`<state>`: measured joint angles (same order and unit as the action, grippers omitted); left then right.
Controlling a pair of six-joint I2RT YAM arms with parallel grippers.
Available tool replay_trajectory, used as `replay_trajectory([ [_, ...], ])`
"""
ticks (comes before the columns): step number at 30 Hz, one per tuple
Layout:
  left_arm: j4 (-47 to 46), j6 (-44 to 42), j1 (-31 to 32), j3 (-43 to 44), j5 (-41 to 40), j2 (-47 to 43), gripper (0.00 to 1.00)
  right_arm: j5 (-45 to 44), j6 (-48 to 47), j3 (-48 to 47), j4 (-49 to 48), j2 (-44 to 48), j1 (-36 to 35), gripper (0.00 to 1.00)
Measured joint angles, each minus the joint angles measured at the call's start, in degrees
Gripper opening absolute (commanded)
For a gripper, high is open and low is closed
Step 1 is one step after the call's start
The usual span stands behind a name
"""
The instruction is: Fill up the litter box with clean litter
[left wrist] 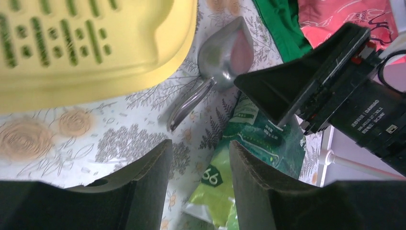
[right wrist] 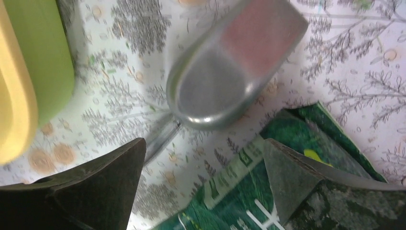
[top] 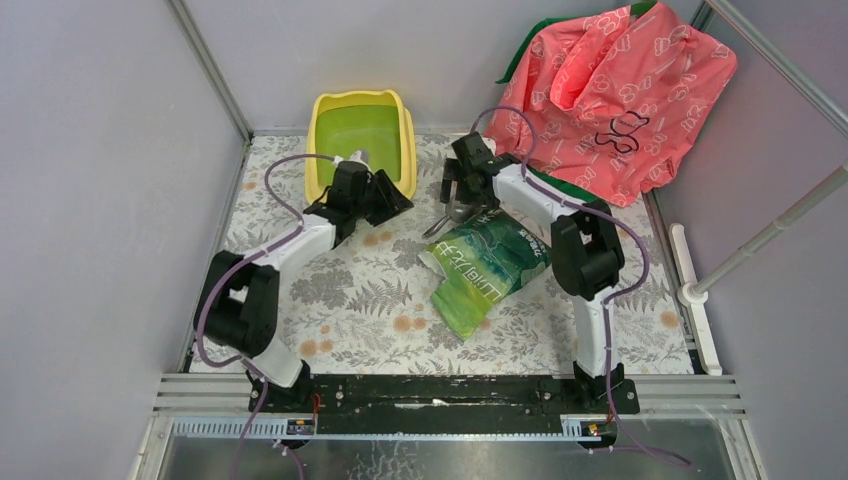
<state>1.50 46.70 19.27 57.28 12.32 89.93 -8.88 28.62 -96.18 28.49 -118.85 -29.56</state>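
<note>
As we look out from the arms' bases, we first meet the green bag (top: 485, 265). It lies flat on the floral cloth (top: 350, 300), nearer to us than the box (top: 318, 150) and off to its right. Between bag and box a metal scoop (top: 452, 215) lies on the cloth, just right of the box's near right corner, with its handle pointing back toward us. The right gripper (right wrist: 203, 140) hangs over the scoop, its jaws spread wide and grasping nothing. In its own view the scoop looks blurred beyond the fingers. The left gripper (left wrist: 200, 142) sits just beside the box's near right corner, by the slotted lip. Its jaws are parted with nothing between them, and we cannot tell whether it touches the rim. The box itself stands at the far edge of the cloth against the back wall, yellow around the rim and green inside. Farther back, well to the right of the box, a red bag (top: 610, 90) is slumped in the corner.
</note>
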Motion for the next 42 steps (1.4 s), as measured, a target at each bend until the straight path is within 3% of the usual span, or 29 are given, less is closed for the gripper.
replay_trajectory([
  [11, -4.6, -1.0, 1.4, 3.8, 0.7, 13.2, 0.55, -4.3, 4.1, -19.7, 8.5, -12.4, 0.0, 1.00],
  [34, -9.3, -1.2, 2.2, 5.9, 3.1, 17.6, 0.54, -6.2, 4.9, -29.3, 17.6, -22.9, -0.1, 1.00],
  [37, -9.7, -1.2, 2.1, 5.1, 3.4, 17.6, 0.54, -6.3, 4.9, -29.3, 17.6, -22.9, -0.1, 0.90],
  [42, -10.4, -1.2, 1.6, 3.4, 4.1, 17.0, 0.54, -6.6, 5.3, -29.3, 17.7, -22.9, -0.1, 0.65],
])
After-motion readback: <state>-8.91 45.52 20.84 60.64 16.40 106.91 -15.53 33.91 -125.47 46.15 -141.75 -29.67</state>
